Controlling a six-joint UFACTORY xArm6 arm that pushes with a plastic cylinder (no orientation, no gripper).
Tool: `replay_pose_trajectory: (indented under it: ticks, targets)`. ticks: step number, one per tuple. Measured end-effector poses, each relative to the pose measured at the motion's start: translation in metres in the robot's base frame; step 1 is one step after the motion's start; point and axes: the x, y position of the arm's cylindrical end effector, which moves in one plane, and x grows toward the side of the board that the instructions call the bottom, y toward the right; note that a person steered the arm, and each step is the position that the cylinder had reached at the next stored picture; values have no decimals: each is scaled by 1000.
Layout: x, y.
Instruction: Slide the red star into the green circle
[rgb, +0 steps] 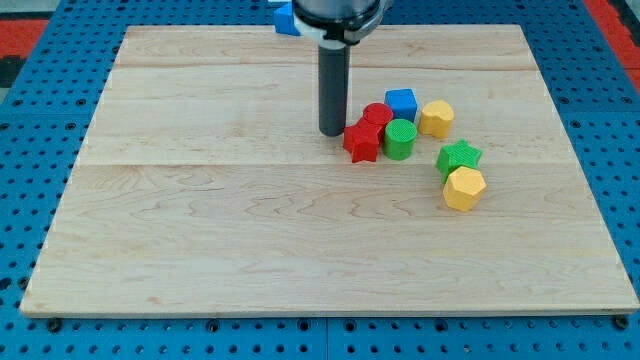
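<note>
The red star (361, 141) lies on the wooden board, right of centre in the upper half. The green circle (399, 139) stands just to its right, touching or nearly touching it. My tip (331, 132) is at the star's upper left edge, right against it. A red round block (377, 114) sits just above the star and the green circle.
A blue cube (401, 103) and a yellow block (436, 118) sit above and right of the green circle. A green star (458, 157) and a yellow hexagon (464, 188) lie further right. The wooden board (200, 230) rests on a blue pegboard.
</note>
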Motion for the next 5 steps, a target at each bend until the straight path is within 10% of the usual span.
replay_pose_trajectory:
  ticks: [5]
  targets:
    - [-11,46]
